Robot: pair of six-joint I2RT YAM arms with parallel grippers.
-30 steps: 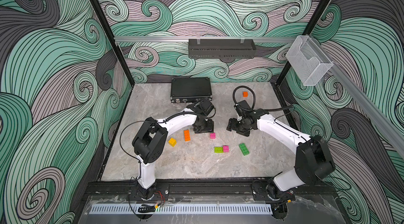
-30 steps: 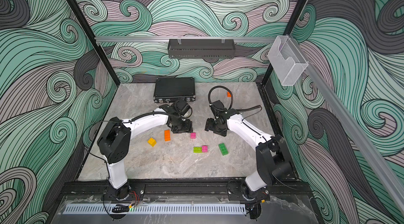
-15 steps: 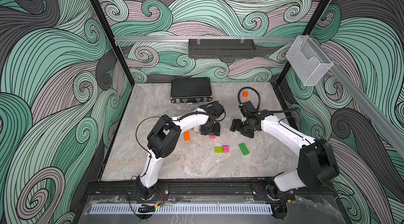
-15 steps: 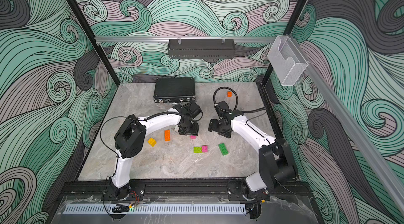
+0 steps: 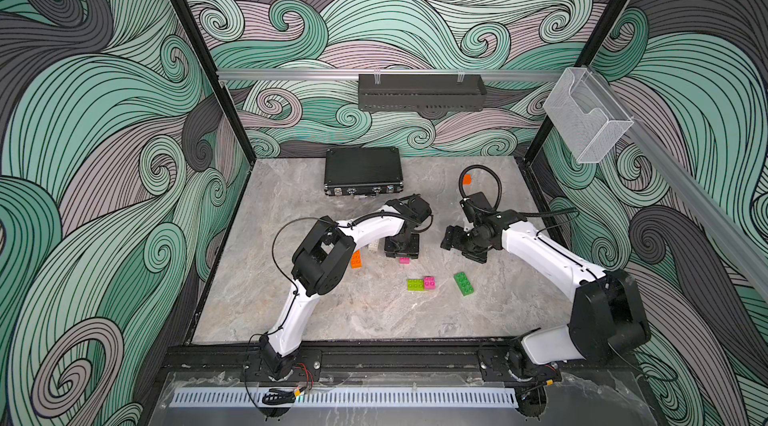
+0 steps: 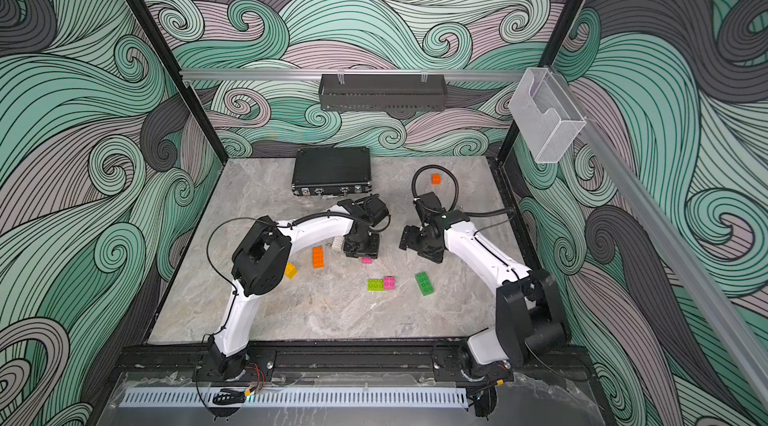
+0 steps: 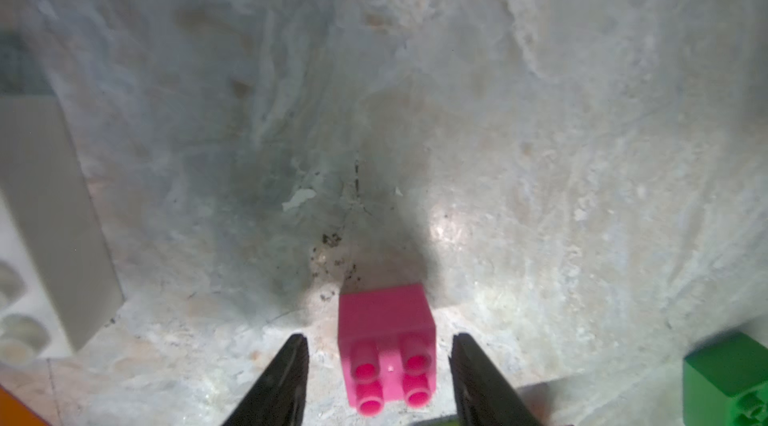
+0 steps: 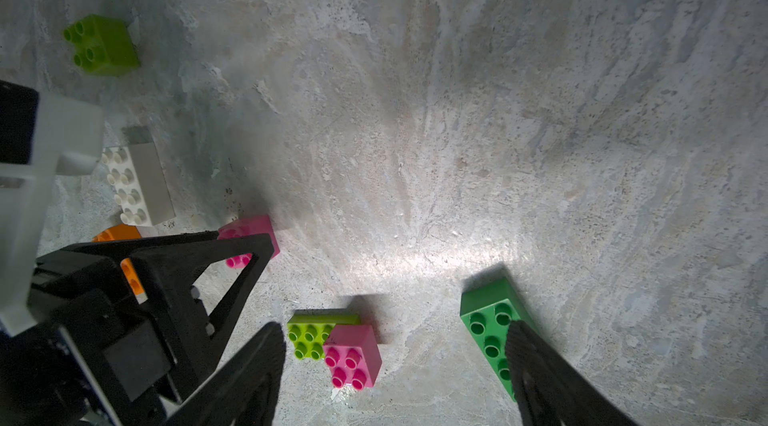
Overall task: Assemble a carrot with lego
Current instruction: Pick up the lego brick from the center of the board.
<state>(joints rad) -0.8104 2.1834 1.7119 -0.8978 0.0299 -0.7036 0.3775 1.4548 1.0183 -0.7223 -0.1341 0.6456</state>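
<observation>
Loose lego lies on the marble table (image 5: 374, 320). My left gripper (image 7: 379, 340) is open and low, its fingers either side of a small pink brick (image 7: 386, 345) (image 5: 404, 260) with a gap on both sides. A white brick (image 5: 374, 246) and an orange oblong (image 5: 355, 259) lie beside it, and a yellow brick (image 6: 290, 270) sits further left. My right gripper (image 8: 394, 328) (image 5: 451, 239) hangs open and empty above the table. A lime brick (image 5: 415, 284) touches a pink one (image 5: 430, 283), with a dark green oblong (image 5: 464, 283) nearby. The carrot is out of view.
A black briefcase (image 5: 363, 170) lies at the back of the table. A lone orange cube (image 5: 467, 179) sits at the back right, inside the right arm's cable loop. Another lime brick (image 8: 102, 45) shows in the right wrist view.
My left gripper has moved right, from beside the orange brick to over the small pink brick, and its jaws have narrowed. My right gripper has shifted a little to the right and opened slightly.
</observation>
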